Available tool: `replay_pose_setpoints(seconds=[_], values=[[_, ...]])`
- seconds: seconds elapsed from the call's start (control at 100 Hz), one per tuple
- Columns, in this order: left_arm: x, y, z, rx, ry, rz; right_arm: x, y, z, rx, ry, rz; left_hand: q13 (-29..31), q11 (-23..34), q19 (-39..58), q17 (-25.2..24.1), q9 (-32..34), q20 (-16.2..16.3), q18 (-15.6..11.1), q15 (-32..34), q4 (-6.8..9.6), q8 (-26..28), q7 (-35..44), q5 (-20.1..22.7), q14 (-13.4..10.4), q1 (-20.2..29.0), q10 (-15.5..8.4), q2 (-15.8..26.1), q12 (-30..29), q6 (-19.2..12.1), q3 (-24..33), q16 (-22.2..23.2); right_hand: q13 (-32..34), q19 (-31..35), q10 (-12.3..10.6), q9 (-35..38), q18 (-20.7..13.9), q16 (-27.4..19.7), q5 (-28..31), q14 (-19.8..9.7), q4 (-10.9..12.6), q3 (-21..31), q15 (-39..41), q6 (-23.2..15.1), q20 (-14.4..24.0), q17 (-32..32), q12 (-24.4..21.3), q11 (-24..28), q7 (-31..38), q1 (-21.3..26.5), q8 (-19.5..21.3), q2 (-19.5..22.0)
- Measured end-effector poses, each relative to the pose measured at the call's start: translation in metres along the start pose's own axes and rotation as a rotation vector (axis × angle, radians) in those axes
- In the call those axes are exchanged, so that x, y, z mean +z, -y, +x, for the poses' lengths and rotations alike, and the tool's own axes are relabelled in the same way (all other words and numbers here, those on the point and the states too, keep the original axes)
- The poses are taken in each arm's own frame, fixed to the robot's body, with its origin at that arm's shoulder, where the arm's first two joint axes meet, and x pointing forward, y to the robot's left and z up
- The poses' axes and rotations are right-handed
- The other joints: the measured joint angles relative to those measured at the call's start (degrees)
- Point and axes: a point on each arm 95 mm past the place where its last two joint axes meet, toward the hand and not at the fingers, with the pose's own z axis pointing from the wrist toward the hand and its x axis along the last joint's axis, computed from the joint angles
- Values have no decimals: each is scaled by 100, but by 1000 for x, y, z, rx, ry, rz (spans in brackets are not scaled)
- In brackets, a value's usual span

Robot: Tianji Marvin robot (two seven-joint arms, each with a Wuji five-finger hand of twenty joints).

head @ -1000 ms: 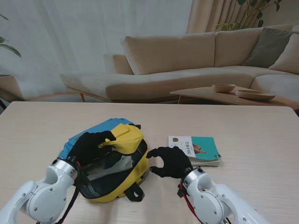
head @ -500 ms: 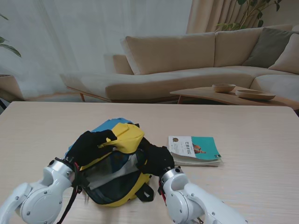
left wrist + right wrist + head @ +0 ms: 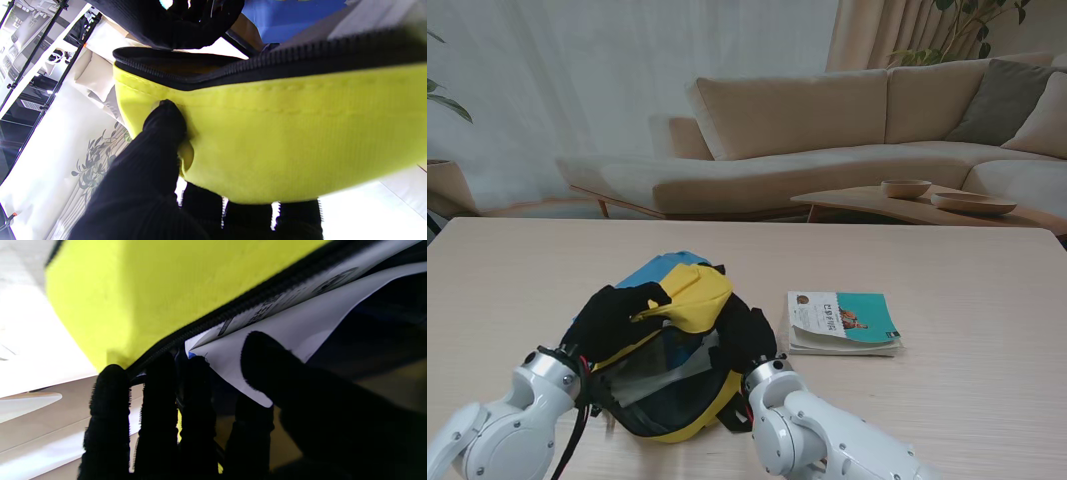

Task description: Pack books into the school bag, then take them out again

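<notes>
The yellow and blue school bag point(image 3: 667, 385) lies on the table in front of me, its mouth facing me. My left hand point(image 3: 612, 318) is shut on the bag's yellow flap point(image 3: 692, 295) and holds it up; the left wrist view shows the thumb point(image 3: 165, 123) pressed into the flap point(image 3: 283, 133). My right hand point(image 3: 747, 335) is inside the bag's mouth. There its thumb point(image 3: 267, 366) lies on the corner of a white book point(image 3: 300, 316), with the fingers point(image 3: 196, 380) behind that corner by the zipper. A teal and white book point(image 3: 842, 322) lies flat to the right of the bag.
A black strap buckle point(image 3: 732, 415) sticks out of the bag on the side nearest me. Beyond the table's far edge stand a beige sofa point(image 3: 827, 130) and a low table with two bowls point(image 3: 905, 187).
My right hand has moved left from beside the teal book into the bag's mouth. The left hand has kept hold of the flap, and the bag has shifted slightly.
</notes>
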Motion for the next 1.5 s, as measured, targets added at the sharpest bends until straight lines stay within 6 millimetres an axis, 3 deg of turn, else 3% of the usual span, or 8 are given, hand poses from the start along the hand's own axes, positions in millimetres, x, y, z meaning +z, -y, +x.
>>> replay_pose_setpoints(seconds=[0.09, 0.18, 0.31, 0.46, 0.54, 0.68, 1.09, 1.5], values=[[-2, -1, 0, -2, 2, 2, 6, 3, 0, 18, 27, -58, 0, 0, 0, 0, 0, 0, 4, 0, 0, 0, 4, 0, 0, 0, 2, 0, 0, 0, -1, 0, 230, 69, -2, 353, 47, 63, 835, 20, -189, -66, 168, -191, 15, 52, 20, 65, 856, 31, -201, 53], [-3, -1, -1, -1, 1, 3, 9, 4, 1, 74, 27, -53, 0, 0, 0, 0, 0, -1, 5, 0, 0, 0, 21, 0, 0, 0, 4, 0, 0, 0, -1, -1, 253, 76, -2, 354, 50, 72, 882, 21, -179, 40, 170, -222, 71, 79, 23, -11, 702, 73, 997, 64], [-3, 0, -1, 4, 2, 14, 6, -7, -2, 170, -32, -45, 0, 0, 0, 0, 1, -2, 6, 0, 0, 0, 36, -2, 0, 1, 4, 0, 0, 0, -1, -1, 426, 79, -3, 909, 98, -34, 1188, 197, 542, 1061, 169, 126, 76, 63, 99, -101, 773, 79, 2943, -275], [-1, 1, -6, 4, 18, 45, -9, -23, -7, 247, -68, -91, 0, 3, 0, 0, 2, -3, 8, 2, 0, 40, 40, -4, 0, 6, -39, 3, 0, 0, -49, -1, 982, 240, 9, 1403, 265, -443, 1628, 394, 1693, 1225, 669, 354, 110, 378, 375, -56, 928, 85, 3613, -1142], [0, 1, -8, 12, 25, 55, -16, -32, -12, 276, -70, -119, 0, 10, 0, 0, 2, -3, 9, 3, 0, 59, 40, -5, 0, 6, -45, 4, 0, 0, -49, -1, 1208, 394, 31, 1642, 336, -565, 1742, 419, 2218, 1230, 1019, 409, 192, 557, 616, 133, 987, 85, 3796, -1295], [0, 3, -11, 53, 38, 93, -27, -47, -17, 336, -101, -167, 0, 23, 0, 0, 3, -3, 12, 8, 0, 62, 41, -7, 0, 6, -46, 7, 2, -7, -50, -1, 1343, 525, 124, 1697, 388, -636, 1742, 474, 2488, 1232, 1253, 459, 241, 718, 796, 271, 995, 86, 3958, -1313], [2, 6, -18, 110, 100, 125, -52, -113, -26, 359, -165, -450, 5, 32, 65, 8, 4, -3, 16, 17, 0, 71, 136, -129, 0, 6, -48, 63, 3, -154, -54, -1, 1350, 589, 133, 1845, 497, -730, 1921, 483, 2652, 1255, 1399, 503, 299, 795, 979, 354, 999, 159, 4148, -1380], [-3, 4, -20, 144, 120, 128, -50, -177, -73, 295, -49, -661, 5, 82, 67, 9, 7, -4, 20, 19, 0, 113, 136, -132, 0, 6, -56, 66, 4, -154, -55, -1, 1354, 654, 133, 1847, 530, -730, 1983, 488, 2652, 1258, 1451, 503, 305, 796, 1011, 354, 999, 218, 4259, -1384]])
